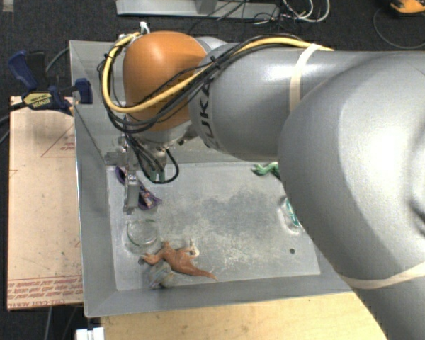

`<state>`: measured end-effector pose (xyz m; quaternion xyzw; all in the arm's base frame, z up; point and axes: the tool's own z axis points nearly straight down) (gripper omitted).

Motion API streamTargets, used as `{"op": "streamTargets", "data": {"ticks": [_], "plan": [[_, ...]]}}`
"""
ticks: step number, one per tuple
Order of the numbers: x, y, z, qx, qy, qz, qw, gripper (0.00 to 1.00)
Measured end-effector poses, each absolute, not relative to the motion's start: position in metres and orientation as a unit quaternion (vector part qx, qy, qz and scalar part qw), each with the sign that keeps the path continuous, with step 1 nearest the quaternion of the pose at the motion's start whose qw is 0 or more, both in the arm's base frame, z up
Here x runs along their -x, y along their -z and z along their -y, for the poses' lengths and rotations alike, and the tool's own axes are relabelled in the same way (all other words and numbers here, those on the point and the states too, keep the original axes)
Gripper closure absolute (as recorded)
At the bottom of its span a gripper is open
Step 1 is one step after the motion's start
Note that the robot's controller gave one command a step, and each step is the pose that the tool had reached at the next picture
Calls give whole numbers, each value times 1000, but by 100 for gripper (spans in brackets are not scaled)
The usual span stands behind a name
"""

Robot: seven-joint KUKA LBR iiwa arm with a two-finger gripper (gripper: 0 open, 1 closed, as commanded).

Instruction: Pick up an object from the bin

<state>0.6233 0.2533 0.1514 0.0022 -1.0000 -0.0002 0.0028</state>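
My gripper (131, 201) hangs low at the bin's left wall, under the arm's orange cover. A small purple thing (151, 200) lies right beside its tip, on the right; whether the two touch I cannot tell. Just below the gripper stands a clear round cup (142, 234) on the bin floor. An orange toy dinosaur (180, 259) lies further toward the front-left corner, next to a small grey lump (159, 278).
A green thing (266, 168) peeks out from under the arm at the back right. A green-and-white piece (291, 216) lies by the right wall. The arm covers the bin's back and right side.
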Motion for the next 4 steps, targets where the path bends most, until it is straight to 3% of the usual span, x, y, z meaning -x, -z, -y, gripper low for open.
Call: {"op": "streamTargets", "data": {"ticks": [1, 2, 3, 4], "plan": [[-625, -157, -252, 0, 1, 1000, -1, 0], [-620, -83, -228, -41, 2, 999, 3, 0], [-623, -88, -217, -6, 4, 1000, -4, 0], [-637, -71, -153, -384, 4, 923, -1, 100]]}}
